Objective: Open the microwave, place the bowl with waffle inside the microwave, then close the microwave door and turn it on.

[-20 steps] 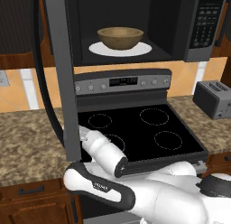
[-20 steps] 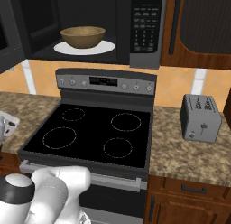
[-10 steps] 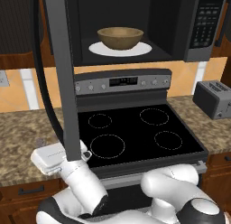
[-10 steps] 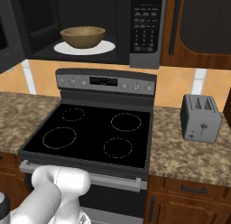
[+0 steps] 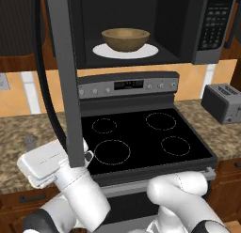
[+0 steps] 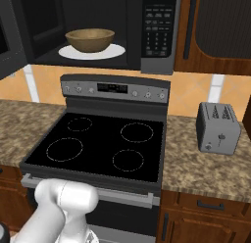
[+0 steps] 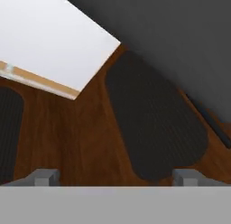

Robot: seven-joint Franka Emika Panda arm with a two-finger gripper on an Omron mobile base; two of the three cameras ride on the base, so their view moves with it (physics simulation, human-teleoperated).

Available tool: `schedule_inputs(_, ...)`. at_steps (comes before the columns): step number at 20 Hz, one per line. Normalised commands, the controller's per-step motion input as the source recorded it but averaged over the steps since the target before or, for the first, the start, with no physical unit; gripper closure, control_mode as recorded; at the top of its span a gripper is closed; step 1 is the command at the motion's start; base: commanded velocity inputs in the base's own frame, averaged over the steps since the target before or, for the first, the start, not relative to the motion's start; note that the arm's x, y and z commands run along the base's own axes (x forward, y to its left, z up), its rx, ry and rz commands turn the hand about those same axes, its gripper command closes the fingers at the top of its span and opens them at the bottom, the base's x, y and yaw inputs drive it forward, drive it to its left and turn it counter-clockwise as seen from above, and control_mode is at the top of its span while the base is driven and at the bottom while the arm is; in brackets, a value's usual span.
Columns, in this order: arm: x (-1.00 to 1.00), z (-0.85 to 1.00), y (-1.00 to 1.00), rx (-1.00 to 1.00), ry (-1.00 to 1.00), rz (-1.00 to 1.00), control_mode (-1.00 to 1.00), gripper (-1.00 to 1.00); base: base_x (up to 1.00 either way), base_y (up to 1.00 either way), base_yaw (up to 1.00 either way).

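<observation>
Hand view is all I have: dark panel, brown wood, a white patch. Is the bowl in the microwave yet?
Observer: Yes. The bowl sits on the white plate inside the microwave.
Operator: And the door?
Observer: The door stands wide open, swung out to the left, and is edge-on in the left base view.
Operator: Where is my gripper relative to it?
Observer: The gripper is low, at the door's bottom corner, above the counter left of the stove.
</observation>
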Motion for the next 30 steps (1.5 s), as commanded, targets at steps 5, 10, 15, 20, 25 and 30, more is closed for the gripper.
schedule_inputs(5, -0.25, 0.98, -0.77, 0.42, 0.0, 0.0, -1.0, -1.0, 0.0, 0.0, 0.0)
schedule_inputs(10, -0.53, 0.83, -1.0, 0.51, 0.0, -0.03, -1.0, -1.0, 0.0, 0.0, 0.0)
schedule_inputs(15, -0.33, 0.89, -1.0, 0.51, 0.01, -0.07, -1.0, -1.0, 0.0, 0.0, 0.0)
schedule_inputs(20, 0.0, 0.99, -1.0, 0.46, 0.06, -0.11, -1.0, -1.0, 0.0, 0.0, 0.0)
schedule_inputs(25, 0.18, 0.72, -1.0, 0.41, 0.14, -0.16, -1.0, -1.0, 0.0, 0.0, 0.0)
schedule_inputs(30, 0.64, 0.18, -1.0, 0.33, 0.25, -0.15, -1.0, -1.0, 0.0, 0.0, 0.0)
